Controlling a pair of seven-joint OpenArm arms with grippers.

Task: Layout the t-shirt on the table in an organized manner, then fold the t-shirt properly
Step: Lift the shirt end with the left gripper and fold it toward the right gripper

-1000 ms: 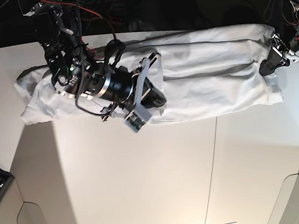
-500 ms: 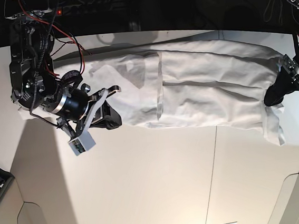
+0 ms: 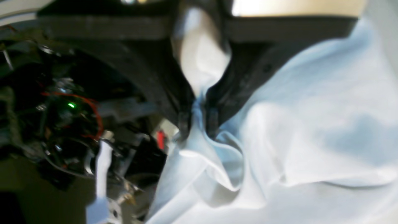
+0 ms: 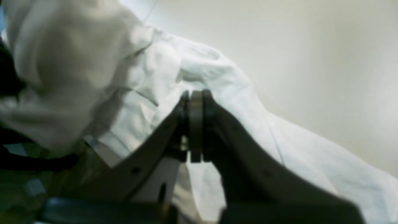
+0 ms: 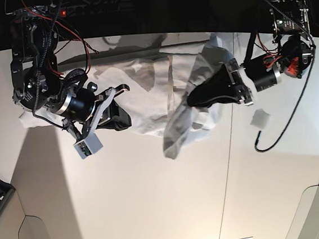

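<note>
White cotton, creased and bunched, fills the middle of the base view: the t-shirt (image 5: 151, 89) lies across the far part of the table (image 5: 156, 199), one end draped over a gripper and lifted clear of the surface. At the view's left, the right gripper (image 5: 127, 121) is held up in the air at the near edge of the cloth, its dark fingers pressed together; in the right wrist view the right gripper (image 4: 195, 93) shows its tips fully closed with the t-shirt (image 4: 217, 81) lying just beyond and beside them, and whether any fabric is caught between them cannot be told. Towards the right of the base view, the left gripper (image 5: 192, 97) points inward over the shirt, with a fold of cloth hanging down below it towards the table. The left wrist view shows the left gripper (image 3: 197, 126) clamped on a pinched ridge of the t-shirt (image 3: 311, 124), which passes up between the fingers and spreads out below and to the side. A thin dark seam (image 5: 228, 175) crosses the bare tabletop nearer the camera than the left gripper.
</note>
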